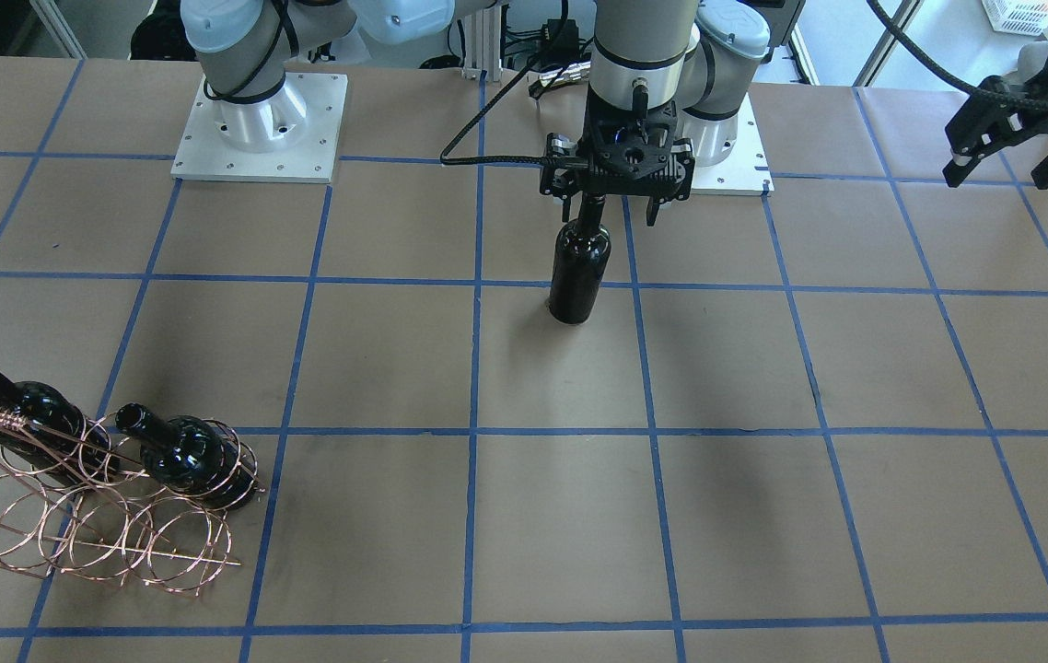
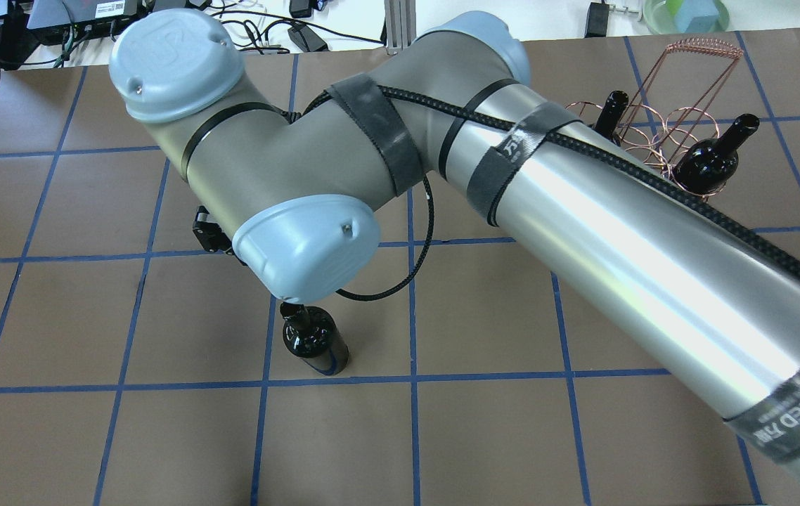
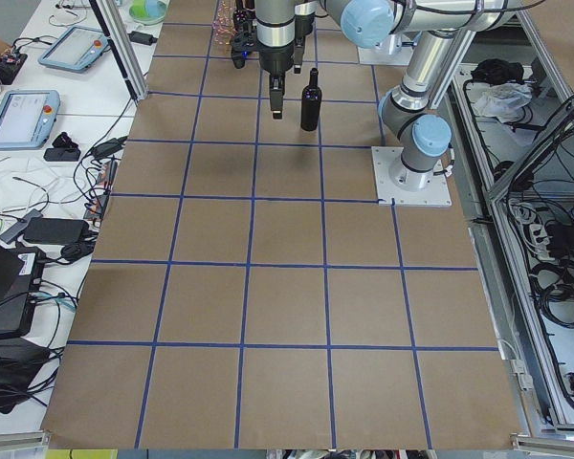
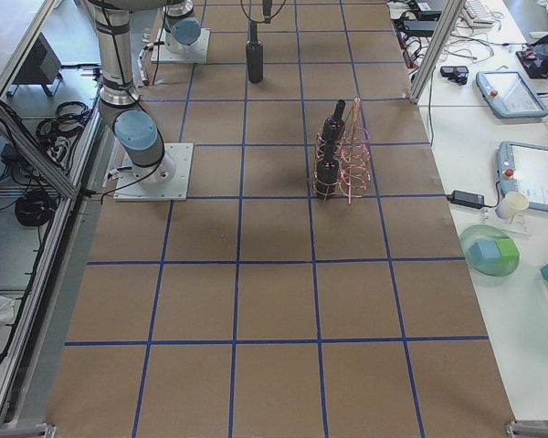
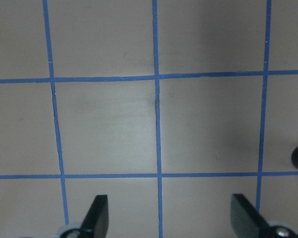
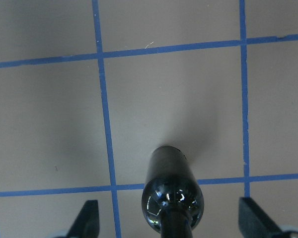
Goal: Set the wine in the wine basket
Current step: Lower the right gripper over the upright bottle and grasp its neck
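A dark glass wine bottle (image 1: 579, 276) stands upright on the brown table, near the robot's side. It also shows in the overhead view (image 2: 315, 344) and in the right wrist view (image 6: 171, 183). My right gripper (image 1: 610, 217) is open, beside the bottle's neck and not yet around it. My left gripper (image 1: 998, 177) is open and empty, high at the table's far side, over bare table (image 5: 171, 218). The copper wire wine basket (image 1: 100, 534) stands far off at the other end (image 2: 681, 126).
Two more dark bottles (image 1: 36, 405) (image 1: 188, 456) lie in the basket's rings with their necks sticking out. The arms' white base plates (image 1: 257, 129) sit at the robot's edge. The right arm's long forearm (image 2: 618, 232) crosses over the table. Blue tape lines grid the table.
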### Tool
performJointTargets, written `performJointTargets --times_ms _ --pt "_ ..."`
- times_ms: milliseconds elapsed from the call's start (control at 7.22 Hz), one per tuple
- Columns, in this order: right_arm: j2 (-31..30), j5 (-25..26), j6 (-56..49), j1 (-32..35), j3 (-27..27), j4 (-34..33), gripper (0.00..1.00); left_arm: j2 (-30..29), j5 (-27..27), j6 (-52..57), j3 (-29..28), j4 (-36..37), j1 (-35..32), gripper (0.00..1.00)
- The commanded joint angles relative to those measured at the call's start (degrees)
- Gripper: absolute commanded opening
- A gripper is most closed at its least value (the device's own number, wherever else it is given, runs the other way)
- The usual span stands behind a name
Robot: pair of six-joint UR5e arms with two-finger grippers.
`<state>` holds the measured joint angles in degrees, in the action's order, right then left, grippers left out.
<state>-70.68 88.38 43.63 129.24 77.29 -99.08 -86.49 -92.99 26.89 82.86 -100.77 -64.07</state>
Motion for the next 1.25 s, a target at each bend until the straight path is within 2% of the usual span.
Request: performJointTargets --times_ms 0,277,831,969,1108 --pt "0.6 -0.5 0.6 0.4 0.7 -0.1 1.00 0.0 0.0 0.0 -0.1 0.0 0.0 0.88" --pt "0.5 -0.2 2.6 0.4 4.5 -0.9 1.00 0.1 0.1 0.0 0.0 0.0 0.0 0.88" --pt "0.4 -0.9 6.2 0.5 5.1 0.0 1.00 0.1 0.1 0.0 0.0 0.0 -0.1 0.88" --pt "0.3 -0.9 6.2 0.5 5.2 -0.1 0.98 0.1 0.1 0.0 0.0 0.0 0.0 0.88" --pt "0.3 -0.9 6.2 0.5 5.1 -0.3 0.91 0.1 0.1 0.0 0.0 0.0 0.0 0.88"
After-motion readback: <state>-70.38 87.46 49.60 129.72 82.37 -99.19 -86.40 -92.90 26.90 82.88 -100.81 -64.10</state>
